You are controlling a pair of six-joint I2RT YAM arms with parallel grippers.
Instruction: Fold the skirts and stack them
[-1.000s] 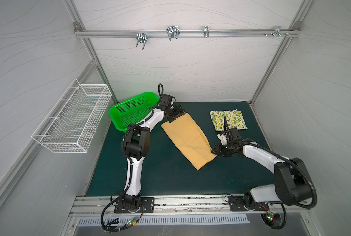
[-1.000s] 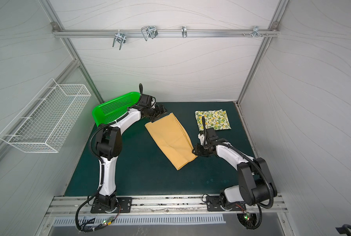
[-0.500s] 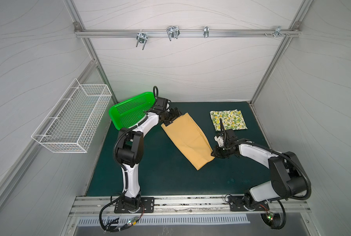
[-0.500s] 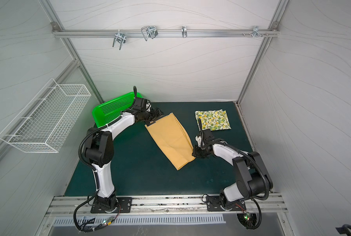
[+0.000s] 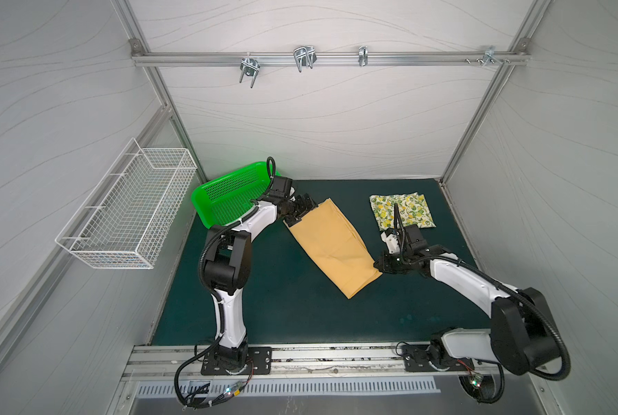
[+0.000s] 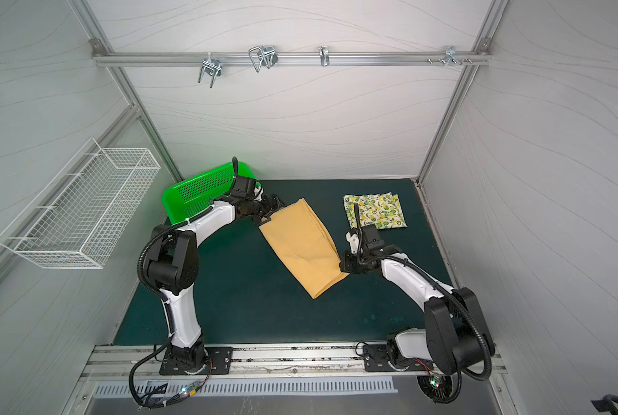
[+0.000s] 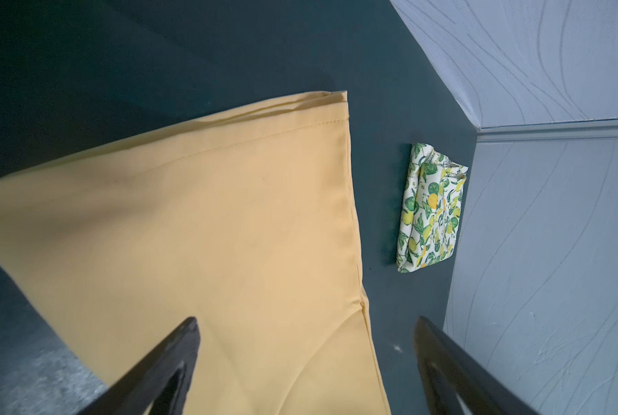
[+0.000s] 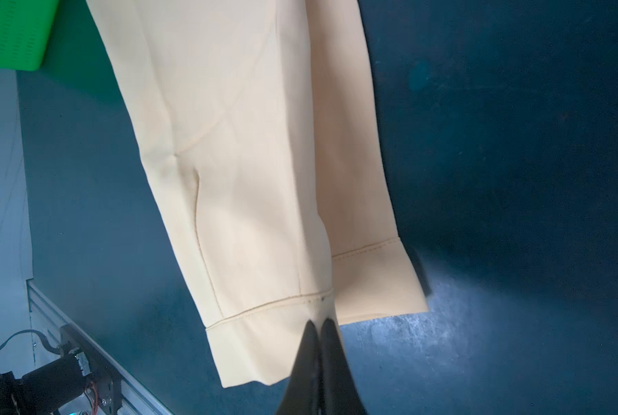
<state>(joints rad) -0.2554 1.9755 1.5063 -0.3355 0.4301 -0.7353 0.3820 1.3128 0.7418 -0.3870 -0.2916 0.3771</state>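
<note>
fingers (image 8: 309, 359) of the right gripper (image 8: 320, 323) pinch the mustard skirt (image 8: 246, 161) hem; left gripper (image 7: 305, 319) fingers (image 7: 171, 359) spread wide.

The dark green mat (image 5: 300, 316) carries the mustard skirt (image 5: 332, 248), the folded lemon-print skirt (image 5: 415, 212) and a green basket (image 5: 228, 194)

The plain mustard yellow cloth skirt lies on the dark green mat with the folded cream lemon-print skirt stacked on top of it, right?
Not stacked. The folded cream lemon-print skirt lies apart from the plain mustard yellow cloth skirt, bare dark green mat between them, as both top views show. The rest holds.
</note>
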